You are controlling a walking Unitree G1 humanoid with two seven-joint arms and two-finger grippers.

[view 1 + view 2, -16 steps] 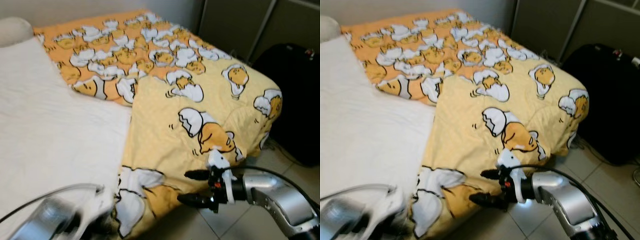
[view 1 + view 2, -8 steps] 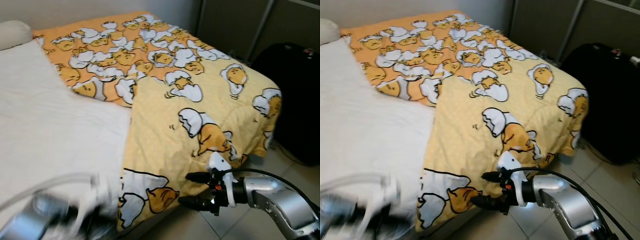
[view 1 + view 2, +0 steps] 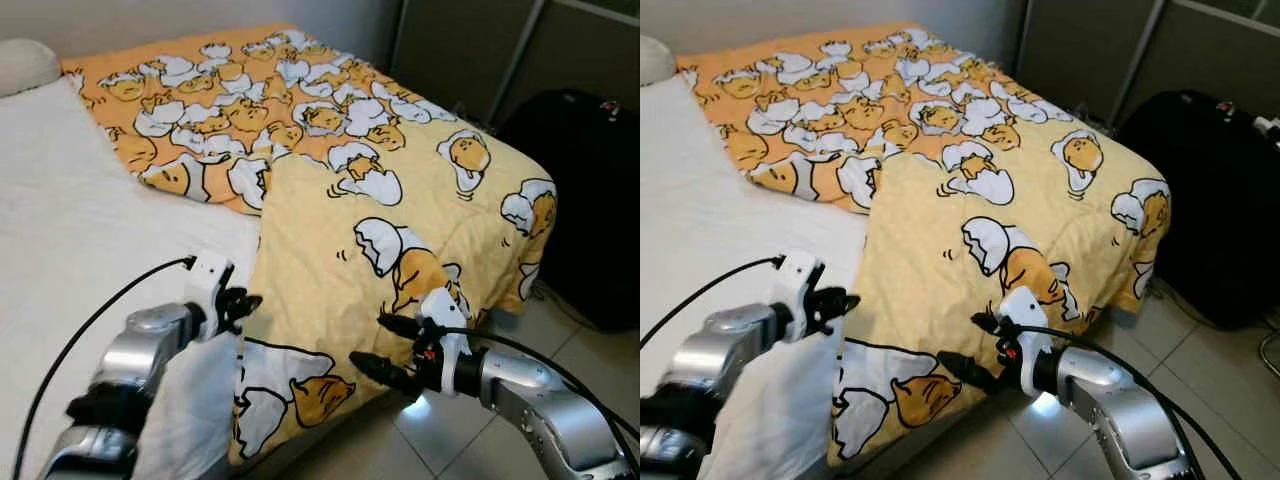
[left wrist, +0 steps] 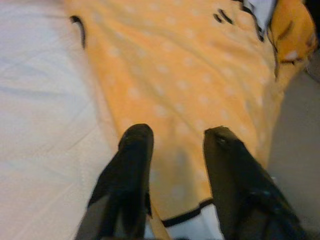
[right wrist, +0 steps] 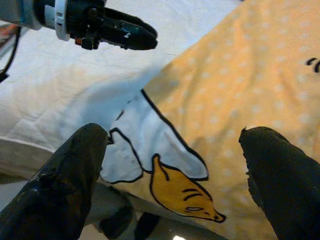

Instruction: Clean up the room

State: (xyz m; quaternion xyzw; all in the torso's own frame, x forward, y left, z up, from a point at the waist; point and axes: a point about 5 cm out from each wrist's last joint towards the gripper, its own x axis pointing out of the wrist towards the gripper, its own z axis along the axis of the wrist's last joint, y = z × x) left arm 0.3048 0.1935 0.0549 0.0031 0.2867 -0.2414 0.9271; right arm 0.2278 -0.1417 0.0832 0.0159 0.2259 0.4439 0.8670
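Left eye view first: the yellow egg-print blanket [image 3: 400, 230] lies over the right half of the bed [image 3: 70, 250], its near corner draping off the edge toward the tiled floor [image 3: 560, 350]. The left gripper [image 3: 245, 300] hovers right at the blanket's left edge, where it meets the white sheet. The right gripper [image 3: 385, 345] hovers at the near hanging hem, fingers spread wide. A black suitcase [image 3: 585, 190] stands far right, a pillow [image 3: 25, 62] far left.

Right eye view, same layout: the blanket's long edge runs from near to far, between the two grippers.

Left wrist view: two black fingers [image 4: 131, 170] stand apart, the yellow cloth straight ahead and beneath them, nothing pinched.

Right wrist view: fingers [image 5: 75, 170] are wide apart over the printed corner, with the left gripper [image 5: 142, 37] across from it.

The left arm looks nearer the edge; a pinch there seems likely.
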